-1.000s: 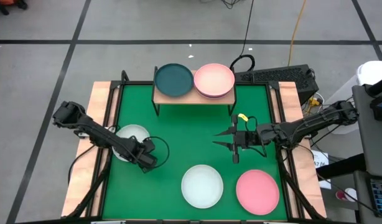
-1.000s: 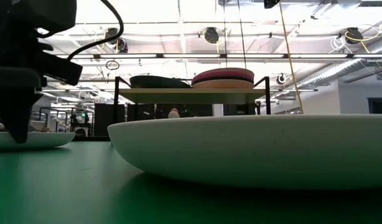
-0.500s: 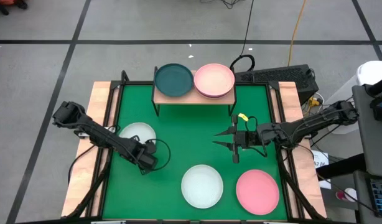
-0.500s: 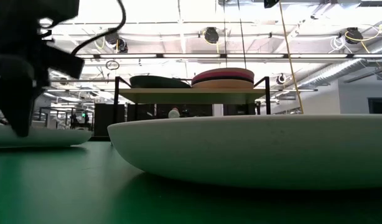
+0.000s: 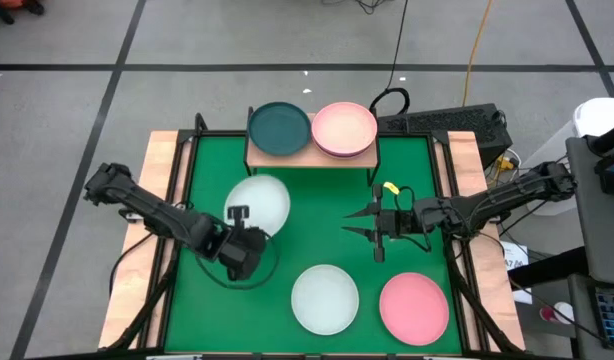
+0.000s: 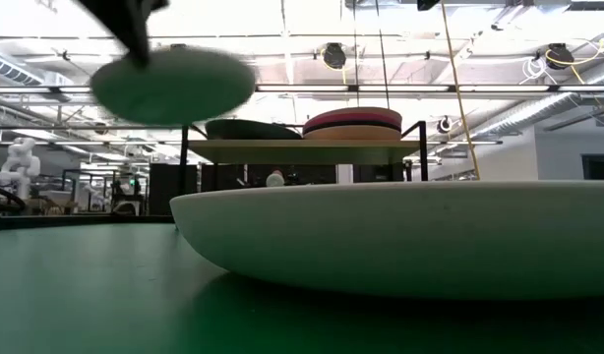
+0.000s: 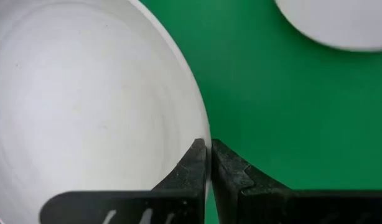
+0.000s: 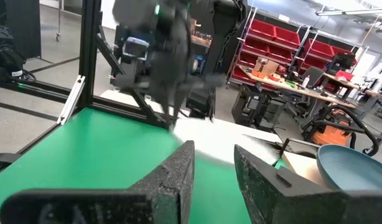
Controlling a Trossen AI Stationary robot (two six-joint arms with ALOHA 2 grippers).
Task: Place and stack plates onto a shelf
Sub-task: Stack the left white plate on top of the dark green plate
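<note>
My left gripper point(image 5: 237, 218) is shut on a pale mint-white plate point(image 5: 259, 203), held in the air left of the table's middle; the low view shows the plate point(image 6: 172, 87) above shelf height. The shelf point(image 5: 312, 152), a light-wood board on black legs at the far edge, carries a dark teal plate point(image 5: 279, 128) and a stack topped by a pale pink plate point(image 5: 344, 129). A second mint-white plate point(image 5: 325, 299) and a pink plate point(image 5: 414, 308) lie flat near the table's near edge. My right gripper point(image 5: 359, 222) hovers open right of centre, touching nothing. My left gripper pinches the mint-white plate's rim point(image 7: 202, 134) between its two fingers point(image 7: 192, 163), one on the hollow inner side and one on the outer side. It holds the edge nearest the table's near-left. The plate is lifted clear and hangs roughly level beyond the fingertips.
Bare green table point(image 5: 317, 215) lies between the shelf and the two near plates. Light-wood strips point(image 5: 162, 200) border the table's left and right sides. A cable and keyboard point(image 5: 447, 122) sit behind the right of the shelf. The near mint-white plate point(image 6: 400, 236) fills the low view.
My left gripper, shut on the mint-white plate that lay at the table's left side, has risen and moved toward the table's middle. The plate has gone from resting on the table to being lifted clear, above shelf height in the low view.
</note>
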